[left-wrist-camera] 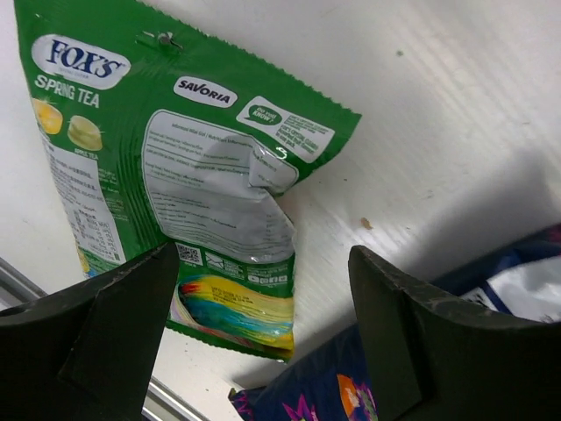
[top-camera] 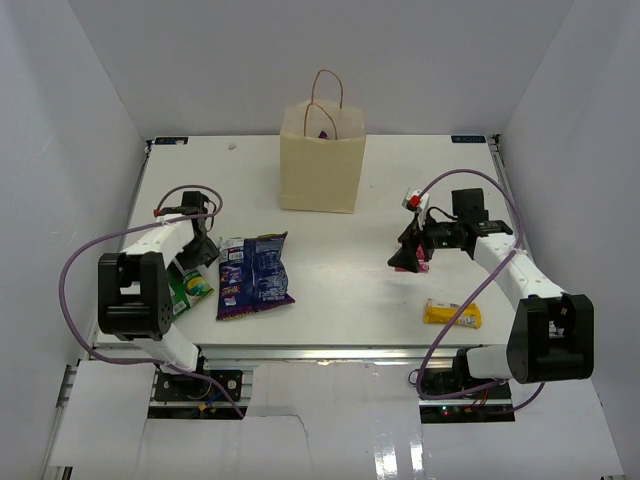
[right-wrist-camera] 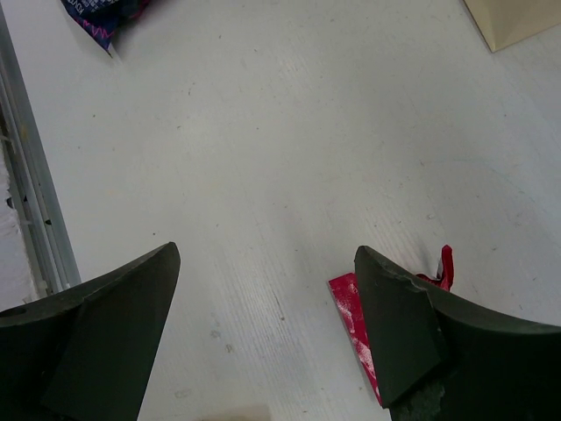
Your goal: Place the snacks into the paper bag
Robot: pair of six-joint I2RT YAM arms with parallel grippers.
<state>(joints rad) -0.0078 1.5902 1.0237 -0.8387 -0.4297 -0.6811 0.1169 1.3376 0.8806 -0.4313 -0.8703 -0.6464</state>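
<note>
The tan paper bag (top-camera: 321, 165) stands upright at the back centre, with something purple showing in its mouth. My left gripper (top-camera: 200, 252) is open and empty, its jaws hovering over the lower end of a green packet (left-wrist-camera: 202, 167), which also shows in the top view (top-camera: 188, 290). The large blue-purple bag (top-camera: 253, 275) lies just to its right. My right gripper (top-camera: 406, 258) is open and empty, well above the table, with a magenta packet (right-wrist-camera: 349, 311) partly under its right finger (right-wrist-camera: 412, 324). A yellow bar (top-camera: 452, 314) lies near the front right.
The blue-purple bag's edge shows at the bottom of the left wrist view (left-wrist-camera: 298, 395) and at the top left of the right wrist view (right-wrist-camera: 101, 17). The table's front rail (right-wrist-camera: 31, 202) runs close by. White walls enclose the table on three sides.
</note>
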